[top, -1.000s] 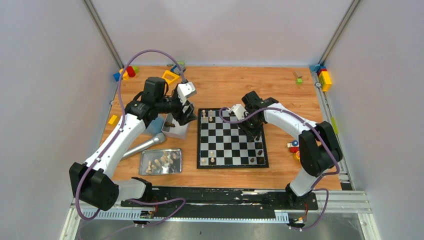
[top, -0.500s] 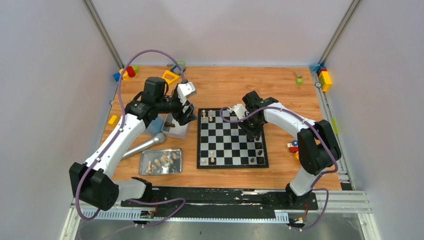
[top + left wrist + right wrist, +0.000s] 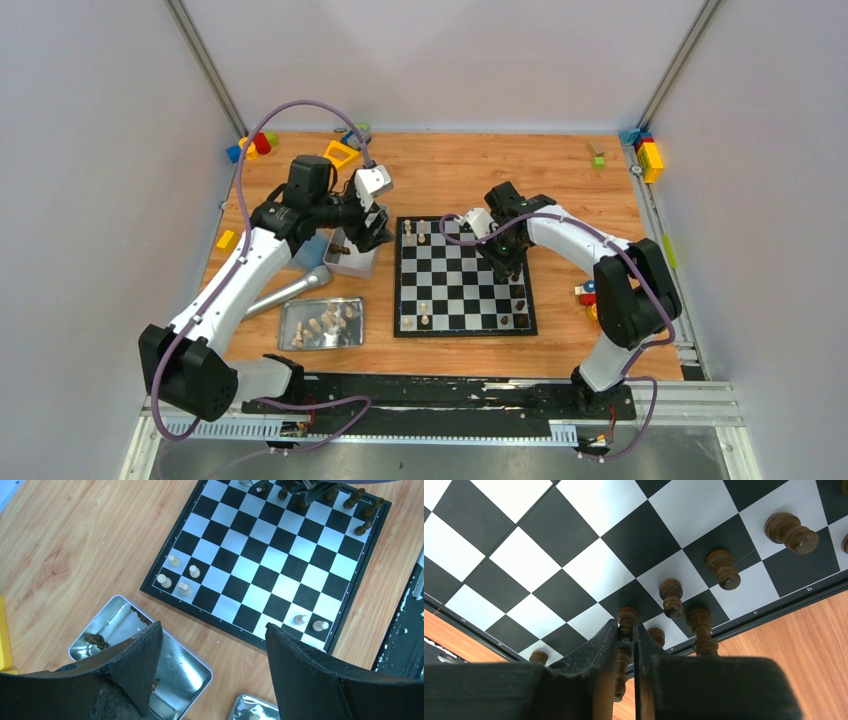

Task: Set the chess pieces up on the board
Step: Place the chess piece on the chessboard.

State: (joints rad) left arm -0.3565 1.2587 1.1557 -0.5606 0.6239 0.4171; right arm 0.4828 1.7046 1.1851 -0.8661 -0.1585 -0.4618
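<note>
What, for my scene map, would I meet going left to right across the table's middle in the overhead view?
Yellow block → small metal tray → board, with the right pincer shut on a dark piece above it → colourful toy blocks.

One board (image 3: 265,565) carries six cream pieces (image 3: 194,571); its dark pieces (image 3: 724,569) are too bunched to count. Two metal trays (image 3: 185,665) lie left of the board.

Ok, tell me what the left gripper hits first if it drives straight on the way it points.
Most likely the board: the left gripper, fingers open, aims at a long slant over the wood strip between the metal tray and the board.
</note>
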